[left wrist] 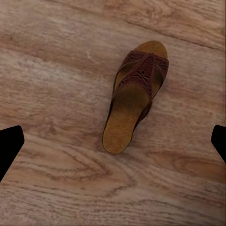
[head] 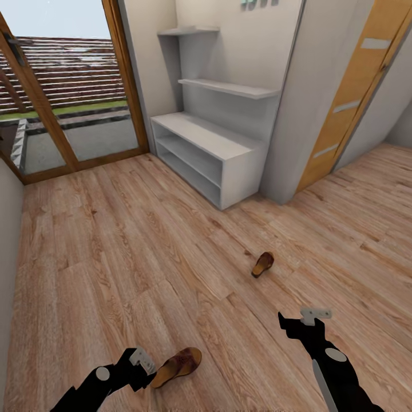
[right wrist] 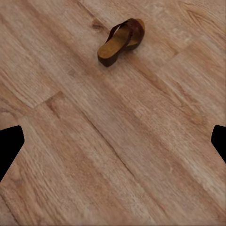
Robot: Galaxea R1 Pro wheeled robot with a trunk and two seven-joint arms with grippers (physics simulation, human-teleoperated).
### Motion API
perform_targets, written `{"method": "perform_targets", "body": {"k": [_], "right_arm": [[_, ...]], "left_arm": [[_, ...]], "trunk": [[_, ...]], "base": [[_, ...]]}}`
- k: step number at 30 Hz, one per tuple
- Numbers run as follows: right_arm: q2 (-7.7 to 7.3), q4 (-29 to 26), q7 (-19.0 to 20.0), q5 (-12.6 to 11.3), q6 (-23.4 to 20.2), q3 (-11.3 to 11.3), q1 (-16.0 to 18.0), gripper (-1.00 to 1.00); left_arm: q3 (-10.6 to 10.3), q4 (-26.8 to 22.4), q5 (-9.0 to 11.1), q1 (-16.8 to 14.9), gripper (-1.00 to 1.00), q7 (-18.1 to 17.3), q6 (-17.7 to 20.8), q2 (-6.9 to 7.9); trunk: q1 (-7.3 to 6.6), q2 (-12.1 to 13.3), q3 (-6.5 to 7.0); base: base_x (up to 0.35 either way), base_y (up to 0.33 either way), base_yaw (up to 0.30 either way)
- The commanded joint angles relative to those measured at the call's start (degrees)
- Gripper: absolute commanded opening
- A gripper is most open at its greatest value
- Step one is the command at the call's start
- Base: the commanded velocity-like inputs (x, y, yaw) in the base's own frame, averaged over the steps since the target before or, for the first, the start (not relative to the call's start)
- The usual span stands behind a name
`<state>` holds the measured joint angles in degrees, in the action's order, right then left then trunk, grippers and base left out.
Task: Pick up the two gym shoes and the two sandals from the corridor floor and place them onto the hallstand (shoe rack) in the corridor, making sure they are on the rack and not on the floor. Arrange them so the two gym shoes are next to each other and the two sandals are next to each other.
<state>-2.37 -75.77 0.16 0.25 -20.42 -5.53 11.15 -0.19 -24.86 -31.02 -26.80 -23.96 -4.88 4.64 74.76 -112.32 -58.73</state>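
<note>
One dark brown sandal (head: pixel 178 365) lies flat on the wood floor (head: pixel 131 252) just right of my left gripper (head: pixel 141 366). In the left wrist view this sandal (left wrist: pixel 135 95) sits between the wide-apart fingertips (left wrist: pixel 9 146), below the open gripper. A second sandal (head: pixel 262 264) lies further out, ahead of my right gripper (head: pixel 297 323), and rests upright on its sole (right wrist: pixel 121 41) in the right wrist view. The right gripper is open above bare floor. The pale grey hallstand (head: pixel 206 146) stands at the back against the wall, shelves bare. The gym shoes are out of view.
A glass door with a wooden frame (head: pixel 68 97) is at the back left. A grey wall column (head: pixel 292 114) and a wooden door (head: pixel 349 91) flank the hallstand on the right. A wall (head: pixel 7 257) runs along the left edge.
</note>
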Motion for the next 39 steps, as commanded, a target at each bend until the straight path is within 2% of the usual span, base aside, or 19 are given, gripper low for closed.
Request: {"method": "perform_targets", "body": {"k": [1, 20, 39], "right_arm": [[0.00, -0.1, 0.0, 0.0, -0.3, -0.1, 0.0, 1.00], [0.22, -0.1, -0.2, 0.0, -0.4, 0.0, 0.0, 1.00], [0.18, -0.1, -0.2, 0.4, -0.6, 0.1, 0.0, 1.00]], "left_arm": [[0.0, 0.0, -0.6, 0.0, 1.00, 0.0, -0.4, -0.03], [0.0, -0.2, -0.6, -0.1, 1.00, 0.0, -0.5, -0.08], [0.0, -0.3, -0.6, -0.1, 1.00, 0.0, -0.6, -0.06]], "trunk": [[0.22, -0.4, -0.32], [4.39, -8.1, -5.35], [8.56, -15.7, -8.90]], "base": [[0.000, 0.000, -0.020], [0.000, 0.000, -0.135], [0.000, 0.000, -0.014]]}}
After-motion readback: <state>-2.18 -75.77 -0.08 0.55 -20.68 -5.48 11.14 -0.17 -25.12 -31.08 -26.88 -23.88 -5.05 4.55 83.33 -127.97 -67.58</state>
